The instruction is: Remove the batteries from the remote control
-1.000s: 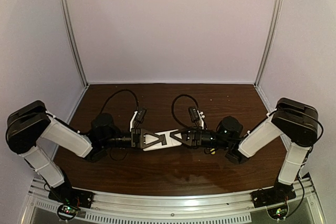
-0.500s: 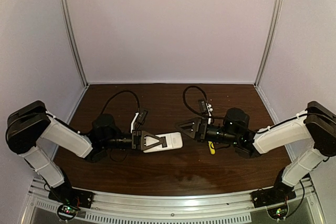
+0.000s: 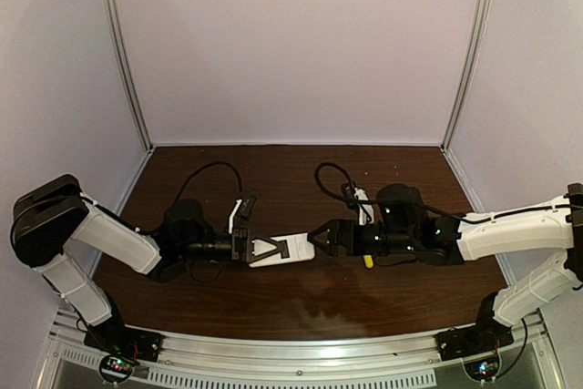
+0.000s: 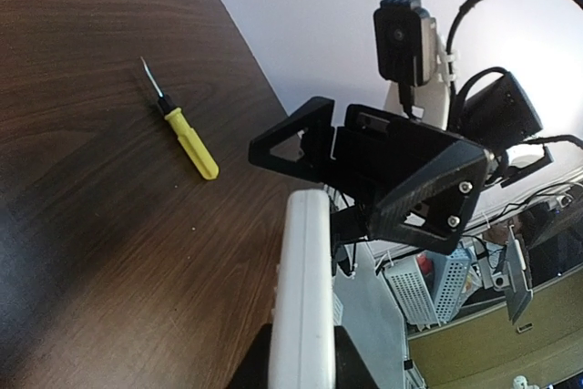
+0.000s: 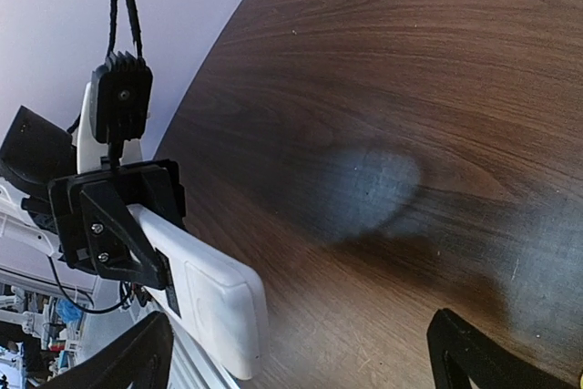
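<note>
My left gripper (image 3: 260, 246) is shut on the white remote control (image 3: 291, 249) and holds it above the table, its free end pointing right. The left wrist view shows the remote control (image 4: 307, 289) edge-on between the black fingers of my left gripper (image 4: 305, 362). My right gripper (image 3: 321, 238) is open, its fingertips just at the remote's free end. Through the right wrist camera, the remote control (image 5: 208, 296) lies ahead of the wide-open right gripper (image 5: 301, 339), closer to the left finger. The batteries are hidden.
A yellow-handled screwdriver (image 4: 189, 140) lies on the brown table (image 3: 273, 179), under my right arm in the top view (image 3: 368, 261). Lilac walls stand close on three sides. Cables loop over both wrists.
My right gripper let go of the remote, opened wide, drew back to the right, then returned to the remote's free end. The left gripper kept its hold and stayed almost still.
</note>
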